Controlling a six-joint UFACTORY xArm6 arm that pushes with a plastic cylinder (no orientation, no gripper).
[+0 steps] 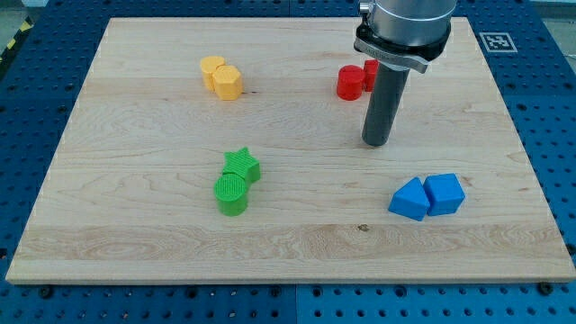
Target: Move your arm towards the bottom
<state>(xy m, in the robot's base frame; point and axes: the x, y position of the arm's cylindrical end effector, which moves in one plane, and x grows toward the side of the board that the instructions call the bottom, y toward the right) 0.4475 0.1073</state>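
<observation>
My tip (376, 142) rests on the wooden board (135, 234), right of centre. A red cylinder (350, 83) stands just above and left of the tip, with a second red block (370, 72) partly hidden behind the rod. Two blue blocks, one triangular (410, 200) and one cube-like (445, 193), touch each other below and right of the tip. A green star (242, 165) and a green cylinder (231, 194) touch each other to the tip's lower left. Two yellow blocks (221, 77) sit together at the upper left.
The board lies on a blue perforated table (36, 72). A printed marker tag (495, 40) sits off the board's upper right corner. The arm's grey body (402, 27) hangs over the board's top edge.
</observation>
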